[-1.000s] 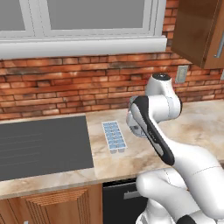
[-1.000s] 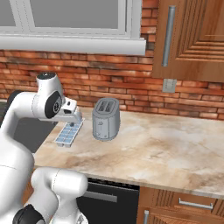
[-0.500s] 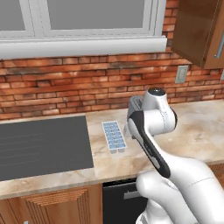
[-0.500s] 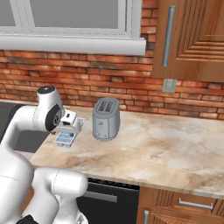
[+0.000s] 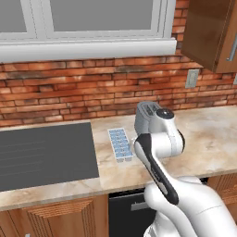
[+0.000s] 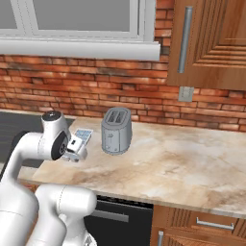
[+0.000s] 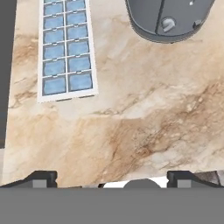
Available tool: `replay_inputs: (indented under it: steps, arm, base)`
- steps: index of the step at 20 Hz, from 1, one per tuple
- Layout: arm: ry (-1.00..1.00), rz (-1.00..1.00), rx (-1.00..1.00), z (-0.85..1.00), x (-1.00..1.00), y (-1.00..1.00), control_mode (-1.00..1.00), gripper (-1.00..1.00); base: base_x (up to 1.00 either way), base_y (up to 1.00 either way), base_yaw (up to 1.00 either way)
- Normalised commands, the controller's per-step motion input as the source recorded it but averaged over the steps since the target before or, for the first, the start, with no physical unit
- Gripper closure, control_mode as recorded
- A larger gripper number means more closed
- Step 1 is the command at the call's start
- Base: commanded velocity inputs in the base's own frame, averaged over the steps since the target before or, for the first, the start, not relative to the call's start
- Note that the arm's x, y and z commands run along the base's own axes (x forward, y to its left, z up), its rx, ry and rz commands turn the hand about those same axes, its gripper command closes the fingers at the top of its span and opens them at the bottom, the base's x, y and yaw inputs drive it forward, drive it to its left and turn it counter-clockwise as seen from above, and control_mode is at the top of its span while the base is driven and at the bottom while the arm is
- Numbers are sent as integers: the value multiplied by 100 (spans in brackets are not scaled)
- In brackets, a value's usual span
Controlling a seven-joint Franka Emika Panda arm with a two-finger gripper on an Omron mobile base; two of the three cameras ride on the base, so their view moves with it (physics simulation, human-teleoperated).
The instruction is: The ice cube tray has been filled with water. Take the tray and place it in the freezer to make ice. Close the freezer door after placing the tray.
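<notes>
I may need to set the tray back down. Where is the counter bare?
Bare: the counter right of the toaster, and the strip in front of the ice cube tray. Tight: the gap between tray and toaster, and beside the cooktop.

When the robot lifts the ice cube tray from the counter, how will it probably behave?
The ice cube tray looks thin and moulded, so it is probably stiff and light. The water in its open cells may spill if the tray tilts. It lies flat on the marble counter, so the fingers probably must take it by its edges.

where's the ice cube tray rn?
In the left base view, the ice cube tray lies flat on the counter, between the dark cooktop on its left and the grey toaster on its right.
</notes>
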Motion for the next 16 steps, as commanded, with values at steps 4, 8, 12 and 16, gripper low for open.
replay_inputs:
  steps: [4,8,12,16]
  arm:
    - [0,-6,23,-12,-1,0,-100,-100]
    - [0,0,16,0,0,0,-100,-100]
    - [0,0,9,0,0,1,-100,-100]
    - [0,-4,11,-8,0,2,-100,-100]
  base:
    - [0,0,0]
    - [0,0,0]
    - [0,0,0]
    - [0,0,0]
